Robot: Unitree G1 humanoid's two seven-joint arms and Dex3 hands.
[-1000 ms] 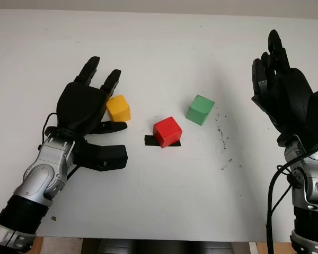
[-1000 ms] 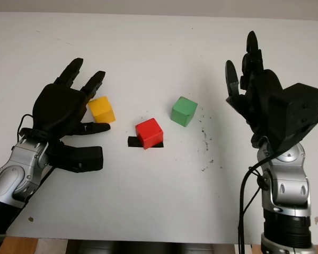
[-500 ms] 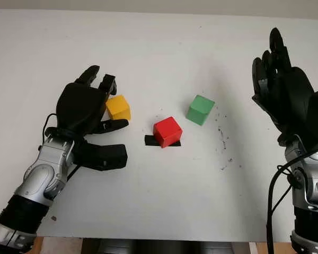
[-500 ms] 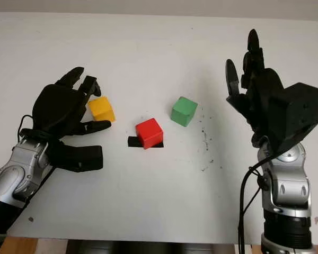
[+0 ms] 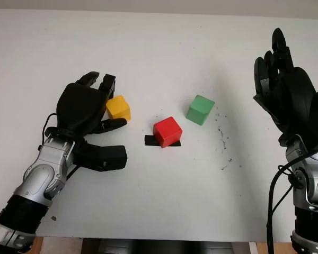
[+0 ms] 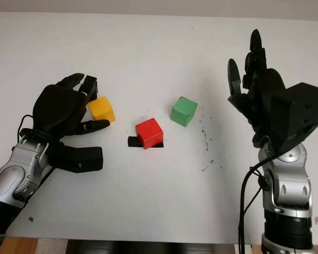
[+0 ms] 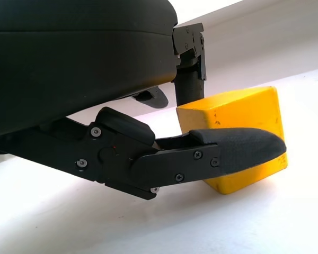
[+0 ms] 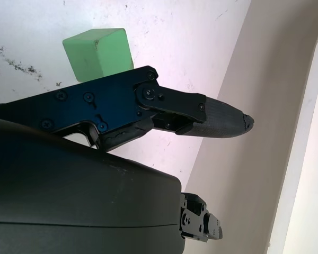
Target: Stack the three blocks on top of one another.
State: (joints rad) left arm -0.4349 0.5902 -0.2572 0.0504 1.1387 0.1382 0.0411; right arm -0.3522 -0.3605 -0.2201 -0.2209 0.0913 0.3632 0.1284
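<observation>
Left hand [image 5: 85, 108] is at 9 o'clock on the table [image 5: 164, 211], fingers curled around the yellow block [image 5: 118, 108], thumb across its near face, block not yet lifted. The red block [image 5: 167, 132] sits at centre on a black mark [image 5: 149, 141], the green block [image 5: 200, 109] at 1 o'clock from it. Right hand [image 5: 282, 95] is raised at 3 o'clock, open; the next move likely calls for a firm pinch, then lifting yellow onto red.

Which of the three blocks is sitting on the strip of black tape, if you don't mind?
The red block, the middle one; yellow and green sit on bare table.
</observation>
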